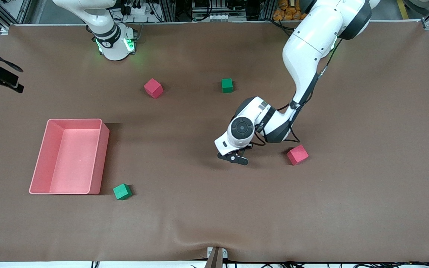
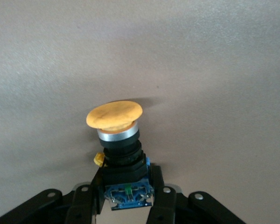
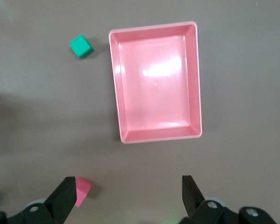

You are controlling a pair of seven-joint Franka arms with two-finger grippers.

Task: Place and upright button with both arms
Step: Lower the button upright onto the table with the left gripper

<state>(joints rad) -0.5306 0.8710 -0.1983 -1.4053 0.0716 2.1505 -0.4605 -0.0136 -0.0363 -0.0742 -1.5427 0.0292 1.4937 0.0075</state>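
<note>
Small push-button (image 2: 117, 140) with round orange cap and black cylindrical body sits clamped at its base between the left gripper's (image 1: 234, 156) jaws, low over the brown surface (image 1: 207, 208), red foam cube (image 1: 297, 155) at its 3 o'clock. Right gripper (image 3: 128, 196) waits above the pink plastic tray (image 3: 194, 84), jaws wide apart, empty.

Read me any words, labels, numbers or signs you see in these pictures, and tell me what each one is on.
No readable text anywhere.
Small orange-capped push-button held in the left claw: no print legible on its cap or blue base.
Left arm's round black wrist cap: a faint mark, too small to read.
Pink rectangular plastic tray, red and green foam cubes: unmarked.
Right claw, open, high over the table: no marking.
</note>
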